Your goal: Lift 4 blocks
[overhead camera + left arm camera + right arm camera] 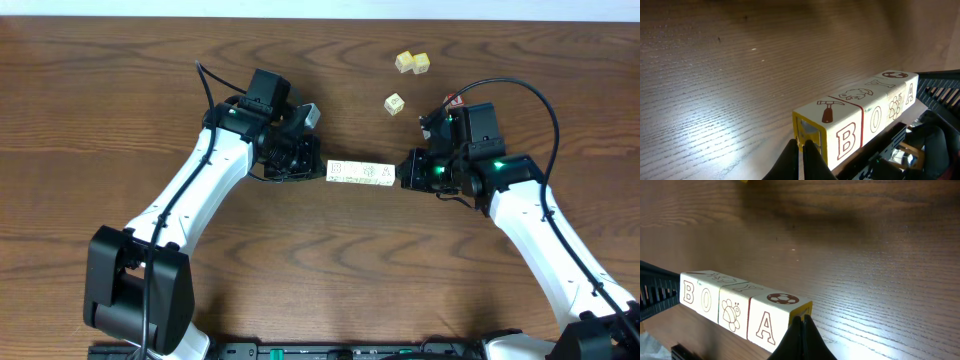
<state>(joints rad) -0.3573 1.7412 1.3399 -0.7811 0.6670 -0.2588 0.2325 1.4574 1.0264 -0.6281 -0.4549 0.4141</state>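
Four white-faced blocks (360,173) form one tight row end to end in the air above the middle of the wooden table. In the left wrist view the blocks (850,120) show a hammer, B, O and A. In the right wrist view the blocks (735,307) show O, a bee, A and a ball. My left gripper (322,172) is shut, and its tips (801,144) press on the row's left end face. My right gripper (403,172) is shut too, with its tips (801,317) against the yellow end face on the right. The row is squeezed between them, and a shadow lies under it.
Two pale yellow cubes (412,63) lie together at the back of the table. A third cube (395,103) sits just behind my right arm. Black cables loop over both wrists. Bare wood lies below the row.
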